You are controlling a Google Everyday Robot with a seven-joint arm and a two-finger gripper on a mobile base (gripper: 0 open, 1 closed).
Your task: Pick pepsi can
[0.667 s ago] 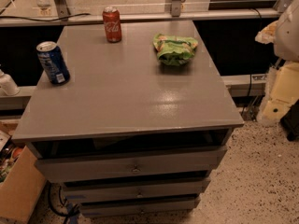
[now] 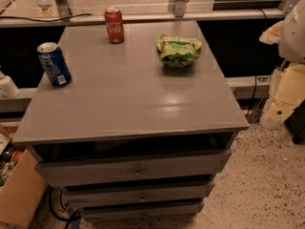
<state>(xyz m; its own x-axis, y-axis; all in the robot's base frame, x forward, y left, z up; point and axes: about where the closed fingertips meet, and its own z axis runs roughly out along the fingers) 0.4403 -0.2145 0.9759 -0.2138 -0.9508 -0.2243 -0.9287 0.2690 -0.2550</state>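
Comparing this moment with the view 0.7 s earlier turns up almost no change. The pepsi can (image 2: 54,63) stands upright in the same spot near the left edge of the grey cabinet top (image 2: 133,99). It is well apart from the red Coca-Cola can (image 2: 114,25) at the back and the crumpled green bag (image 2: 178,49) to the right (neither has shifted either). The gripper (image 2: 286,97) appears to be the pale cream shape off the cabinet's right side, above the level of the top, with the whole width of the surface between it and the can. Whether it is open or closed I cannot tell, and it holds nothing that I can see. My reading is that the reach has not begun. The arm must first cross to the left, and only 1 can there is blue.
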